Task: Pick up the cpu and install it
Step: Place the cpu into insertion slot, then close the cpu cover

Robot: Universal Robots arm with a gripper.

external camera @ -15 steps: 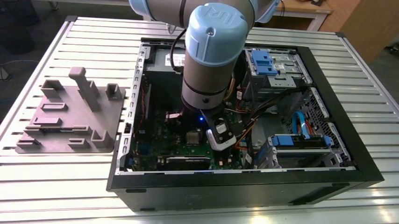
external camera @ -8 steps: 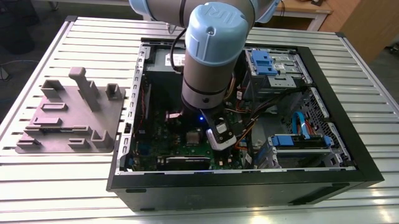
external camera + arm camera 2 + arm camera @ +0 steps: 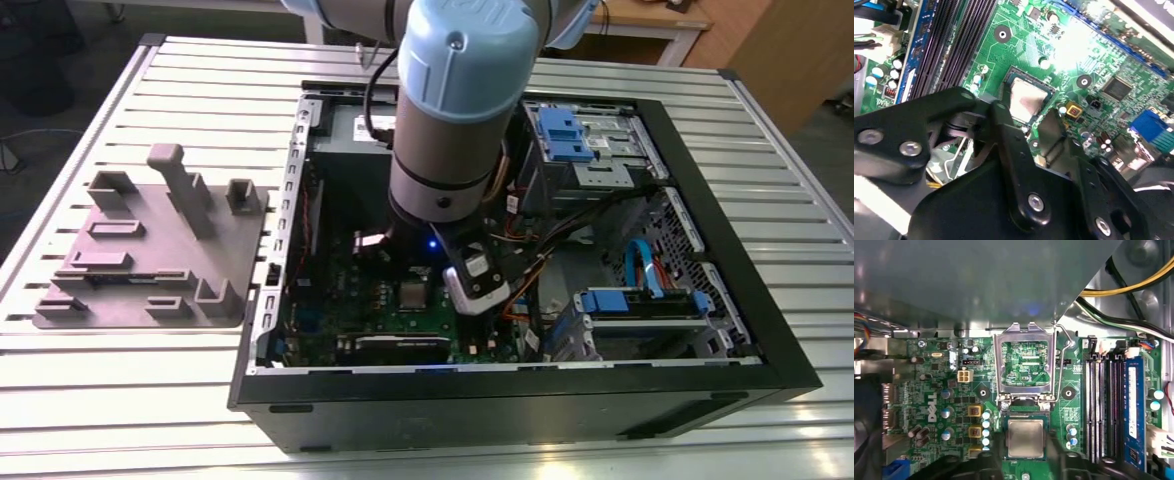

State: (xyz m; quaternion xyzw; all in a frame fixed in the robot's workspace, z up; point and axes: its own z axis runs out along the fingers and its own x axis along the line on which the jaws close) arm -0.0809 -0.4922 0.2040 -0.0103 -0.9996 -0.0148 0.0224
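The pincer (image 3: 1029,117) hangs low inside the computer case (image 3: 534,405), just over the motherboard (image 3: 934,390). Its black fingers (image 3: 1004,150) stand apart, wider than the cpu (image 3: 1025,438), one on either side of the chip. Whether they touch its edges cannot be told.

The cpu lies flat in its socket, silvery top upward, square with the socket's border. Just beside it, the silver socket frame (image 3: 1000,365) is swung up and open, with its thin wire lever (image 3: 1066,337) raised alongside.

Beyond the socket run the dark memory slots (image 3: 1101,405), with a blue module (image 3: 1132,400) seated next to them. Yellow and black cables (image 3: 1134,287) cross the metal wall past the frame.

In the exterior view the arm (image 3: 454,110) reaches straight down into the open case, which lies on its side on the slatted desk (image 3: 134,400). Blue drive brackets (image 3: 561,135) sit toward the exterior view's right. A grey fixture tray (image 3: 234,262) rests on the desk at the exterior view's left, well apart from the pincer.
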